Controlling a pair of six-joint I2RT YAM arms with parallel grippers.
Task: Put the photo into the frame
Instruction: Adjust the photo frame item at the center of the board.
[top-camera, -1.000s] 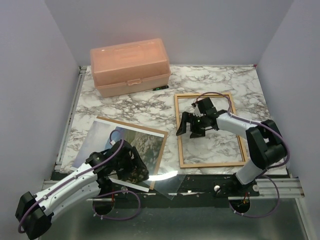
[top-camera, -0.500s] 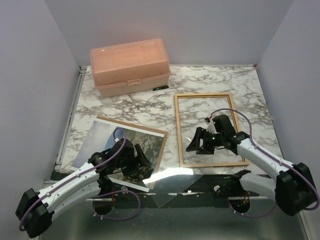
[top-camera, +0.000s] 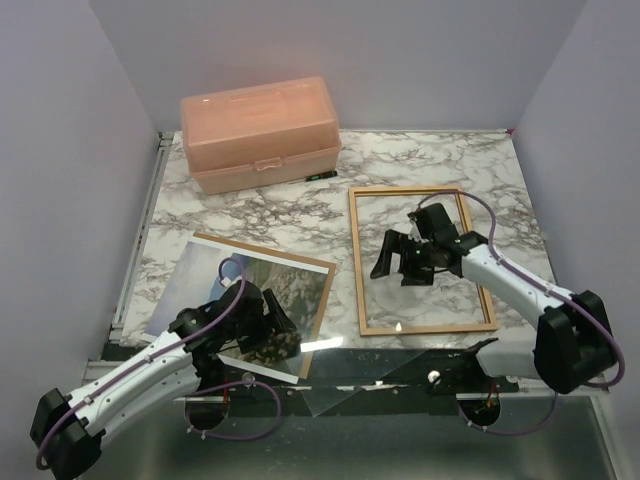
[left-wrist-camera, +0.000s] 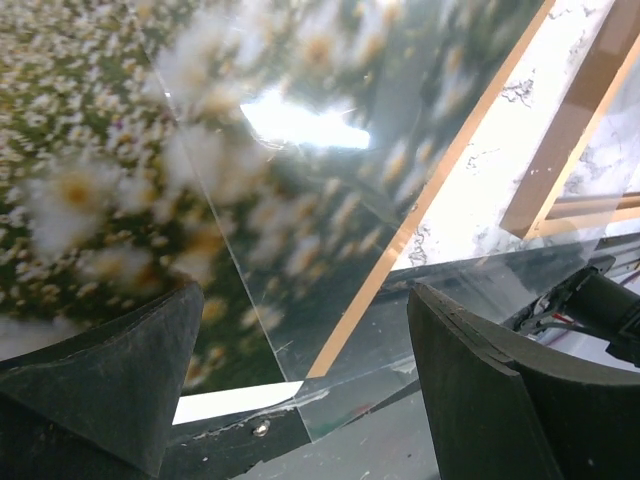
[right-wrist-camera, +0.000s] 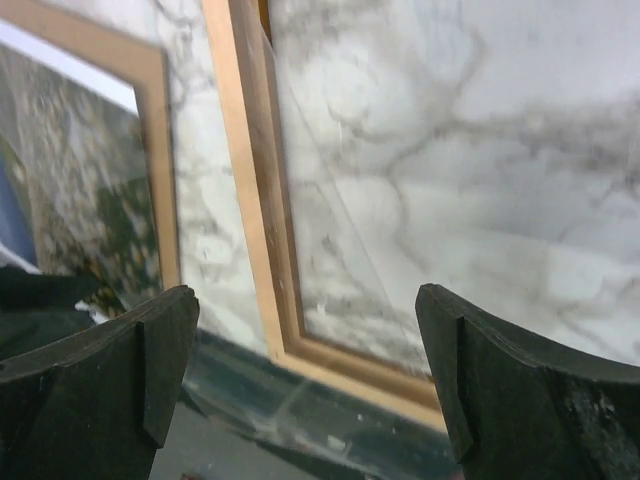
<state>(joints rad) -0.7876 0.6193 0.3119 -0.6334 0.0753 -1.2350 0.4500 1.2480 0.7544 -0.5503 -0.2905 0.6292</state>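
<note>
The photo (top-camera: 215, 275), sky and flowery meadow face up, lies at the left on a brown backing board (top-camera: 322, 300). Over its near right corner hovers my left gripper (top-camera: 272, 330), open; in the left wrist view the blurred flowers (left-wrist-camera: 100, 150) fill the left and middle of the picture and the open left gripper (left-wrist-camera: 300, 380) holds nothing. The orange-brown frame (top-camera: 358, 300) lies flat at the right. My right gripper (top-camera: 400, 262) is open above the frame's left half. The right wrist view shows the frame's near left corner (right-wrist-camera: 250, 200) under the empty right gripper (right-wrist-camera: 305, 380).
A clear sheet (top-camera: 330, 365) lies at the table's near edge, overlapping the photo's corner (left-wrist-camera: 330, 200) and glaring. A pink plastic box (top-camera: 260, 133) stands at the back left. Marble table (top-camera: 250, 215); a black rail runs along the near edge.
My right gripper went toward the frame's near edge, then came back up over its left half. The left gripper barely moved over the photo's corner, and the glare on the clear sheet shifted.
</note>
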